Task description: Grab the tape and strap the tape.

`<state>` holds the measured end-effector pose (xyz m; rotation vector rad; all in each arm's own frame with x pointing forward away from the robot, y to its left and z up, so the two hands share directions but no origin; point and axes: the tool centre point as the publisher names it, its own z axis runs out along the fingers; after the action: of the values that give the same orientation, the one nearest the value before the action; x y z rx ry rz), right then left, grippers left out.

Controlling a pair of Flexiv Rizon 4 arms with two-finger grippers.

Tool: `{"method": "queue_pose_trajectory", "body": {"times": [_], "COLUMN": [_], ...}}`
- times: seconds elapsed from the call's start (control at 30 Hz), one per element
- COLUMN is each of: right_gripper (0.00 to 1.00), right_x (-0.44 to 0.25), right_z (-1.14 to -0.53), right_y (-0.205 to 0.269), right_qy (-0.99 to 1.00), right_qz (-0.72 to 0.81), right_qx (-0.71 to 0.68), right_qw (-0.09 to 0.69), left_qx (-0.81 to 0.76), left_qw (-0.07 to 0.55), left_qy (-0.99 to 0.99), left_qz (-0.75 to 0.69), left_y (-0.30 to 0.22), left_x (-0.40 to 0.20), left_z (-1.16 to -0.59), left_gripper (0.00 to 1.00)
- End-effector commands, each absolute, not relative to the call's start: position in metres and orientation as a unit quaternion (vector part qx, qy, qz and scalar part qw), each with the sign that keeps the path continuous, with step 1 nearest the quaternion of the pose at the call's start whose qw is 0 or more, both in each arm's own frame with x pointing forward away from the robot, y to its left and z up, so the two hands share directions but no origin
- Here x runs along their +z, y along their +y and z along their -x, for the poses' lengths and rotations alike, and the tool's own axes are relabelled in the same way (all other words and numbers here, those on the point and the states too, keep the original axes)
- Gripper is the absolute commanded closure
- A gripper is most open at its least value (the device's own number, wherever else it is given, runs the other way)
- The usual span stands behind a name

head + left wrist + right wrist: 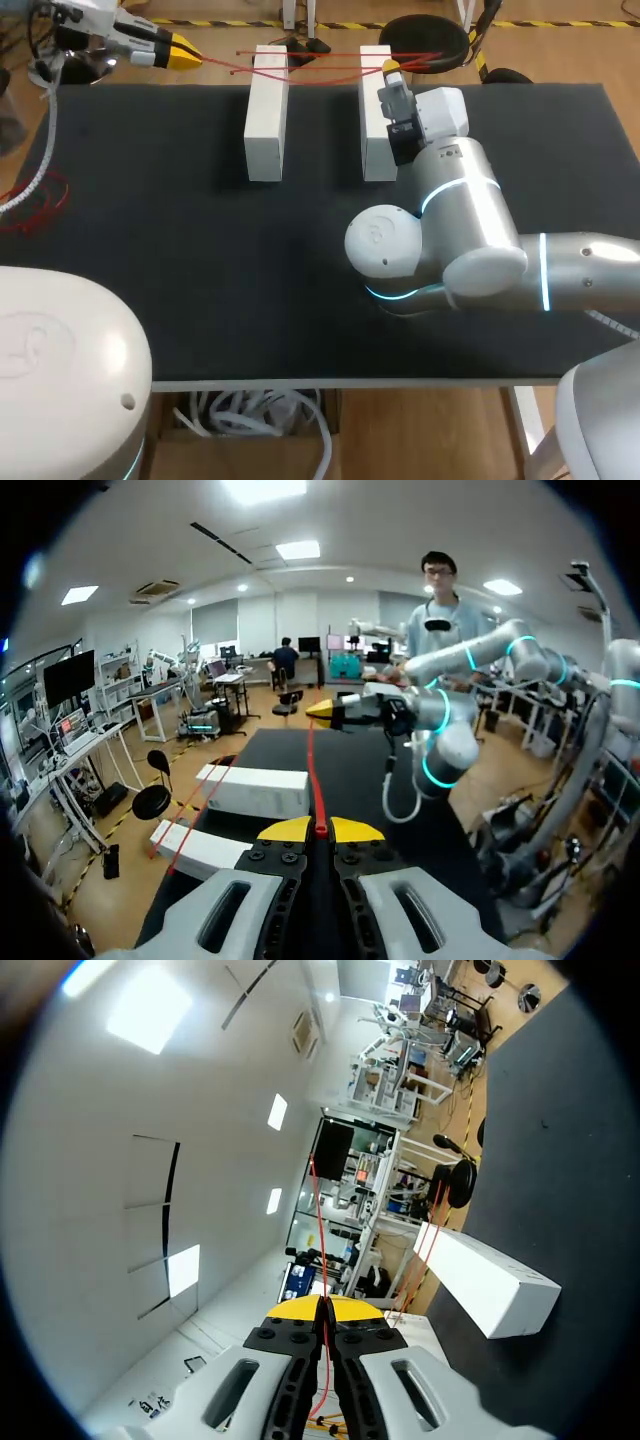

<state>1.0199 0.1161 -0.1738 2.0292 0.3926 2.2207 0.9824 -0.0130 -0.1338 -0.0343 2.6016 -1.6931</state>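
Red tape (pixel 315 780) ends vanish inside left and right clamped jaws.

A robotics lab: two white robot arms, my left arm (pixel 60 350) at the frame's lower left and my right arm (pixel 470 230) at right centre, stand at a black-topped table (pixel 150 250) bearing two white blocks (pixel 266 110). Yellow-black hazard tape (pixel 200 22) lines the wooden floor along the frame's top; the left wrist view shows workbenches with monitors (pixel 68 675) under ceiling light panels (pixel 300 550)
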Motion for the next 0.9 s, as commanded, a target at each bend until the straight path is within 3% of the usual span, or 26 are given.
{"method": "queue_pose_trajectory", "body": {"times": [0.03,0.7,0.9], "right_gripper": [1.0,1.0,1.0], "right_x": [-0.171,-0.171,-0.171], "right_z": [-1.02,-1.02,-1.02], "right_y": [0.116,0.116,0.116], "right_qy": [0.131,0.131,0.131], "right_qz": [-0.67,-0.67,-0.67], "right_qx": [0.728,0.728,0.728], "right_qw": [0.054,0.054,0.054], "left_qx": [-0.512,-0.392,-0.356], "left_qw": [0.023,0.059,0.036], "left_qy": [0.858,0.918,0.933], "left_qz": [0.008,-0.009,-0.047], "left_y": [-0.018,-0.051,-0.064], "left_x": [-0.128,-0.12,-0.119], "left_z": [-0.981,-0.986,-0.986], "left_gripper": [1.0,1.0,1.0]}}
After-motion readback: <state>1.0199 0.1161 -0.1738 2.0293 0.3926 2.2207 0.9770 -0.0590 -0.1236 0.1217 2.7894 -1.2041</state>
